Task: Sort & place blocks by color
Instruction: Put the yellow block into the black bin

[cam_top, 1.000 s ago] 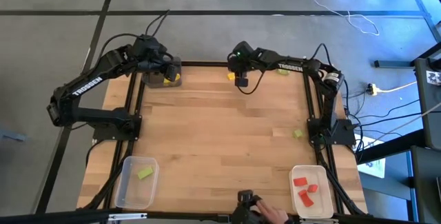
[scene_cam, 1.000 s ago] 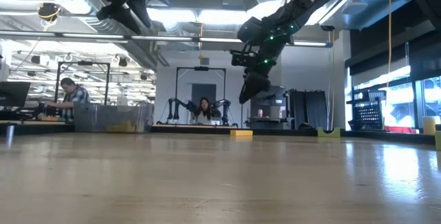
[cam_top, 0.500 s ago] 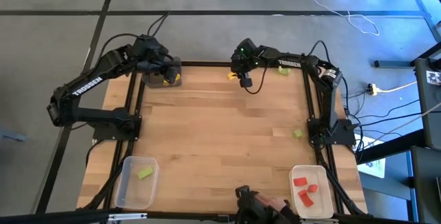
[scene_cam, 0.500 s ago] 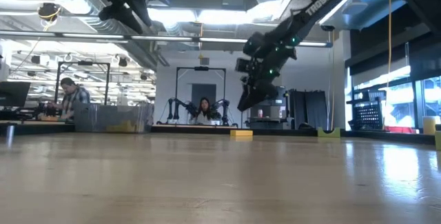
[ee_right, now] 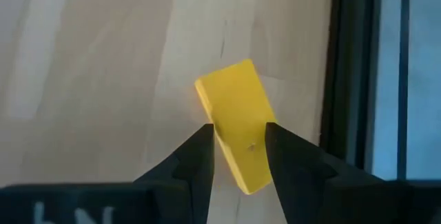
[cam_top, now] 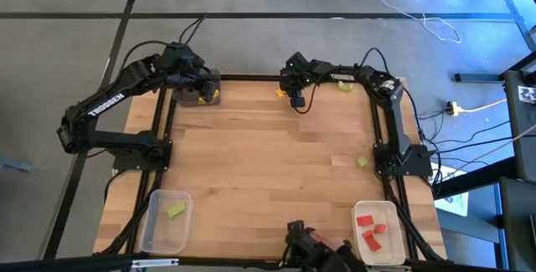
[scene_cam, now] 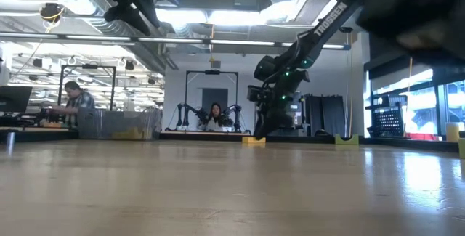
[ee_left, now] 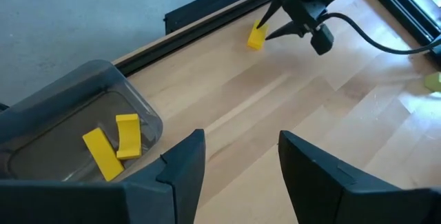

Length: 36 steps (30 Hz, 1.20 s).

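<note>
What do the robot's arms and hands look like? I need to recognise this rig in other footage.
Two black jointed arms with white TROSSEN lettering and trailing black cables. The left hand has two dark, angular fingers; the right hand has dark tapering ones. Green lights show by the right wrist.

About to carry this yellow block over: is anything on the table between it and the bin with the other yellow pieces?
Nothing visible. The right gripper straddles the yellow block at the far edge. The wood between it and the grey bin is bare, but the left gripper, open, hovers beside that bin.
</note>
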### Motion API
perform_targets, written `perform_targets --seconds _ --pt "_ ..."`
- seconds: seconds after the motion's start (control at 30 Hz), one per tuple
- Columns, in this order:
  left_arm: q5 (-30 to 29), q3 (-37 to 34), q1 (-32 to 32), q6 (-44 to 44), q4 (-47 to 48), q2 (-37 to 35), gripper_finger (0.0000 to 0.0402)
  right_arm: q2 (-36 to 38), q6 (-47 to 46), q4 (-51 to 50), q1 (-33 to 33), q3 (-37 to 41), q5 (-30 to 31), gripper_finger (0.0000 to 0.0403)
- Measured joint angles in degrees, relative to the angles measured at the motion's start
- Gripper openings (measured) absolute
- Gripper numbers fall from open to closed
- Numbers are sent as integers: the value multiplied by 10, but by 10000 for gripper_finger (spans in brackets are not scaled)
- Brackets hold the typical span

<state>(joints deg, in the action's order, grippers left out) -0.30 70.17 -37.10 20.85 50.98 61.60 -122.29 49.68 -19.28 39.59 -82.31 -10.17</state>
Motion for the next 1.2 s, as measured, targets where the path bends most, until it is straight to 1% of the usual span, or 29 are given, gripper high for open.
perform_targets --seconds 0.2,0.53,0.63,0.67,0.73,0.8,0.9,0.97,1.03,1.07,1.2 --pt "0 0 0 0 0 0 174 -3 -1 -55 -3 -13 -9 132" --pt "0 0 0 0 0 0 174 -9 -5 -235 -46 -82 -109 132" --pt "0 0 0 0 0 0 174 -8 -5 -252 -66 -90 -111 132" --pt "0 0 0 -1 0 0 174 -8 -5 -253 -73 -90 -102 132" --pt "0 0 0 -5 0 0 174 -8 -25 -247 -87 -90 -63 132" --pt "0 0 0 -6 0 0 174 -8 -46 -232 -101 -90 -9 132" --pt "0 0 0 -11 0 0 174 -8 -39 -226 -121 -90 70 132" --pt "0 0 0 -19 0 0 174 -8 -37 -220 -134 -90 110 132" --pt "0 0 0 -19 0 0 174 -8 -35 -224 -146 -90 133 132" --pt "3 0 0 -21 0 0 174 -8 -33 -226 -151 -90 135 132" --pt "59 0 0 -75 0 0 174 -8 -10 -252 -169 -90 134 132"
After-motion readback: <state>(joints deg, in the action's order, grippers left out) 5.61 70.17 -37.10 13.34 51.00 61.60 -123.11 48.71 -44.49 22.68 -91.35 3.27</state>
